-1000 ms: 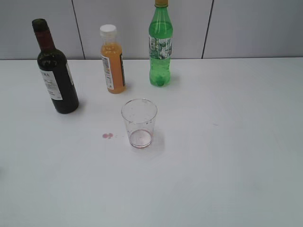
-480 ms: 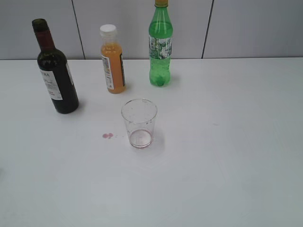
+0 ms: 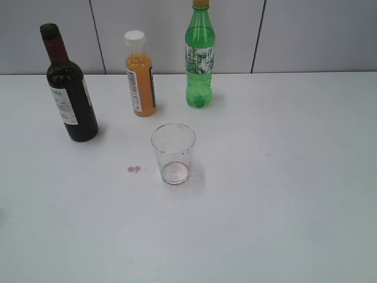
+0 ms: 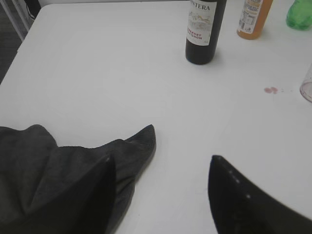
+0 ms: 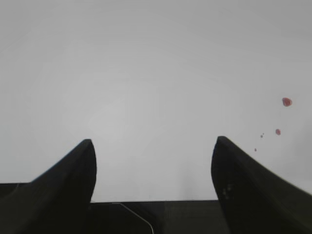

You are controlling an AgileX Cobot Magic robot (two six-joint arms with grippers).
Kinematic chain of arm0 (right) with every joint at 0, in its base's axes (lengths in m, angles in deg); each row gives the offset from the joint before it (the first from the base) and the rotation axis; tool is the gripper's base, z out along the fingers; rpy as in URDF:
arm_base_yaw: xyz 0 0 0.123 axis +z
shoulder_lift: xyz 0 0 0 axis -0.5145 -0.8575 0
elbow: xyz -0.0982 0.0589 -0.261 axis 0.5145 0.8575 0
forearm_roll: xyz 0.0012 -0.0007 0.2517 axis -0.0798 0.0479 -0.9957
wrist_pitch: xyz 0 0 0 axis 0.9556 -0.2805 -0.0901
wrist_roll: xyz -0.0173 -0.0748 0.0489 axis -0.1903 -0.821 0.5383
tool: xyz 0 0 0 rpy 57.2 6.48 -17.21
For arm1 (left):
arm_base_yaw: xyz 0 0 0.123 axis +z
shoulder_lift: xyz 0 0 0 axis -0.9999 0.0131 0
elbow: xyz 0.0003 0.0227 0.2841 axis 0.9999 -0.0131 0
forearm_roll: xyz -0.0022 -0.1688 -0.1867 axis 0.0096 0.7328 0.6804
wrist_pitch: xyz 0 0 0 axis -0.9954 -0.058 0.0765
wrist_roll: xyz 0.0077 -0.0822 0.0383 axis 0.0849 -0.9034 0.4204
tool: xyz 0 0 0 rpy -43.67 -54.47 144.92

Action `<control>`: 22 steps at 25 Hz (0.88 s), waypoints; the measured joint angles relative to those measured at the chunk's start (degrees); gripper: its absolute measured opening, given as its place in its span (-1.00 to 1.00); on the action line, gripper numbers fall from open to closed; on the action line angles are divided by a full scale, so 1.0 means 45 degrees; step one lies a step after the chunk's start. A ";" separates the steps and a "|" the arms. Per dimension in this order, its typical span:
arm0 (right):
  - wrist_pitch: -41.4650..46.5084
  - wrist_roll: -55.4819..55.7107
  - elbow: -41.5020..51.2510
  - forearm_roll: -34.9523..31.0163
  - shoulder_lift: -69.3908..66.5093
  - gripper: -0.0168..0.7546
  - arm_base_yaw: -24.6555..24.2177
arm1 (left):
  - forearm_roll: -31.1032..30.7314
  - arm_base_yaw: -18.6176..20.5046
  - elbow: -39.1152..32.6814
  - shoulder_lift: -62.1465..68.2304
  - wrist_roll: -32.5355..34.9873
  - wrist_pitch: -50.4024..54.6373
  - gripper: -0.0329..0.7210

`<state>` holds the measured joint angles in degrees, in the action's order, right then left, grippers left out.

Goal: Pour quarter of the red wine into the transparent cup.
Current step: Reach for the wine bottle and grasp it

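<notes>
The dark red wine bottle (image 3: 69, 94) with maroon neck foil and a white label stands upright at the far left of the white table; its lower half (image 4: 202, 31) also shows in the left wrist view. The transparent cup (image 3: 173, 153) stands upright near the table's middle, with reddish residue at its base; its edge (image 4: 307, 85) shows at the right border of the left wrist view. My left gripper (image 4: 161, 168) is open over the table, well short of the bottle, holding nothing. My right gripper (image 5: 153, 146) is open over bare table. Neither gripper appears in the exterior view.
An orange juice bottle (image 3: 140, 73) and a green soda bottle (image 3: 200, 56) stand behind the cup. A small red spill (image 3: 134, 169) lies left of the cup. A dark grey cloth (image 4: 73, 170) lies under my left gripper's left finger. Red droplets (image 5: 286, 102) mark the table.
</notes>
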<state>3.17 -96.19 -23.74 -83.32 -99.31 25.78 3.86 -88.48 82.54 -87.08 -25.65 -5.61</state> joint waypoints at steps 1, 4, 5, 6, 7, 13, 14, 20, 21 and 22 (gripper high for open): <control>0.0000 0.0000 0.0027 0.0000 0.0351 0.56 0.0000 | 0.0000 0.0000 0.0000 0.0000 0.0000 0.0000 0.30; 0.0010 -0.0018 0.0042 0.0000 0.1371 0.56 0.0000 | 0.0000 0.0000 0.0000 0.0000 0.0000 0.0000 0.30; 0.0010 -0.0018 0.0042 0.0000 0.1732 0.56 0.0000 | 0.0000 0.0000 0.0000 0.0000 0.0000 0.0000 0.30; 0.0010 -0.0018 0.0042 0.0000 0.2088 0.56 0.0000 | 0.0000 0.0000 0.0000 0.0000 0.0000 0.0000 0.30; 0.0010 -0.0018 0.0042 -0.0008 0.2389 0.56 0.0000 | 0.0000 0.0000 0.0000 0.0000 0.0000 0.0000 0.30; 0.0014 -0.0018 0.0042 -0.0008 0.4338 0.56 0.0000 | 0.0000 0.0000 0.0000 0.0000 0.0000 0.0000 0.30; 0.0014 0.0000 0.0042 -0.0014 0.4551 0.56 0.0000 | 0.0000 0.0000 0.0000 0.0000 0.0000 0.0000 0.30; 0.0037 -0.0011 0.0054 -0.0010 0.5653 0.56 0.0000 | 0.0000 0.0000 0.0000 0.0000 0.0000 -0.0015 0.30; 0.0038 0.0000 0.0054 -0.0009 0.5650 0.56 0.0000 | 0.0000 0.0000 0.0000 0.0000 0.0000 -0.0015 0.30; 0.0038 0.0000 0.0054 -0.0009 0.5650 0.56 0.0000 | 0.0000 0.0000 0.0000 0.0000 0.0000 -0.0015 0.30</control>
<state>3.34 -96.19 -23.50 -83.36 -73.89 25.78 3.86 -88.48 82.54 -87.08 -25.65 -5.67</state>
